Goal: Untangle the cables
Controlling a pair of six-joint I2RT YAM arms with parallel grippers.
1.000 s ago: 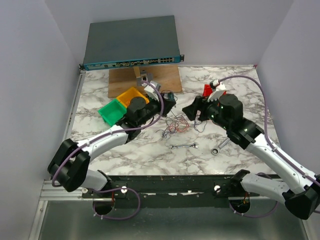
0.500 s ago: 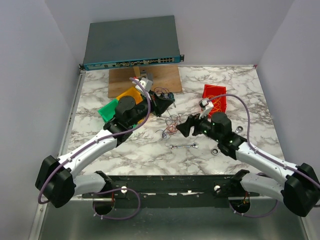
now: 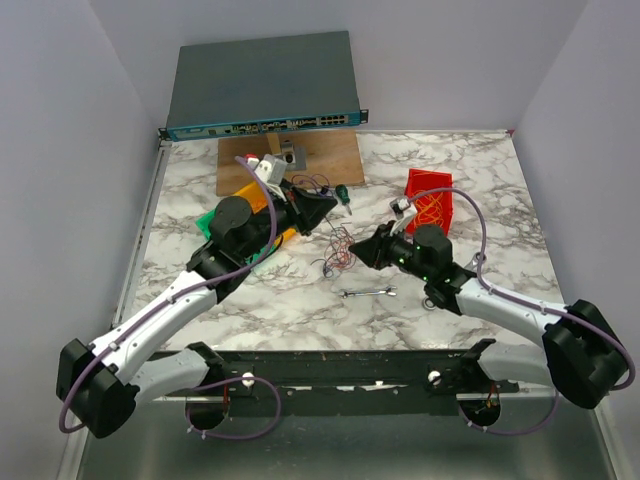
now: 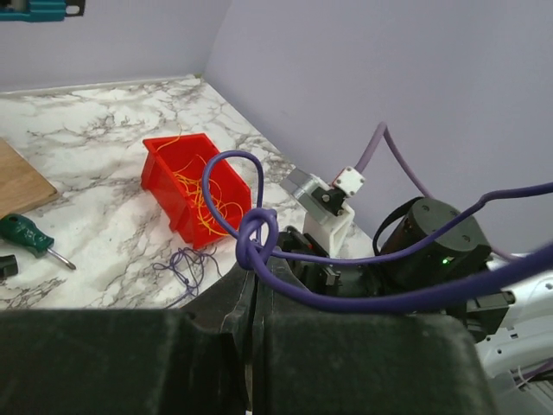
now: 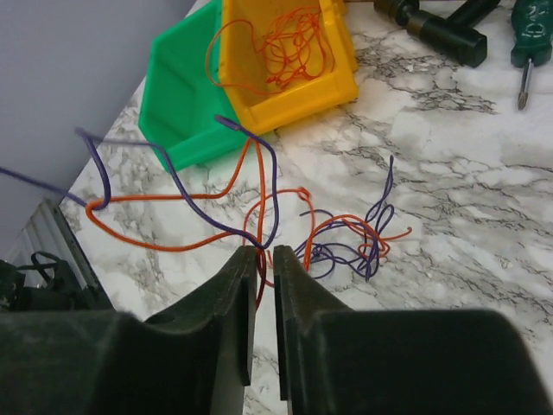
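Observation:
The cables (image 3: 340, 250) lie as a small tangle of orange and purple strands (image 5: 354, 242) on the marble table between the arms. My left gripper (image 3: 322, 205) hangs above them, shut, with a looped purple cable (image 4: 255, 232) caught at its tips (image 4: 257, 251). That strand hangs in loose bends. My right gripper (image 3: 358, 250) is well above the table, by the hanging cables. Its jaws (image 5: 265, 253) stand a narrow gap apart, with an orange cable (image 5: 259, 285) running through the gap, not visibly pinched. More orange cables lie in the yellow bin (image 5: 285, 104) and yellow ones in the red bin (image 4: 164, 173).
A green bin (image 5: 173, 104) adjoins the yellow one (image 3: 262, 190). The red bin (image 3: 430, 195) stands right of centre. A wrench (image 3: 369, 293) lies in front of the pile, and a green-handled screwdriver (image 3: 342, 195) behind it. A wooden board (image 3: 320, 155) and network switch (image 3: 262, 85) lie at the back.
My right gripper has come left and down toward the pile and its jaws have narrowed from wide open. My left gripper has drawn back and lifted, raising the purple strand.

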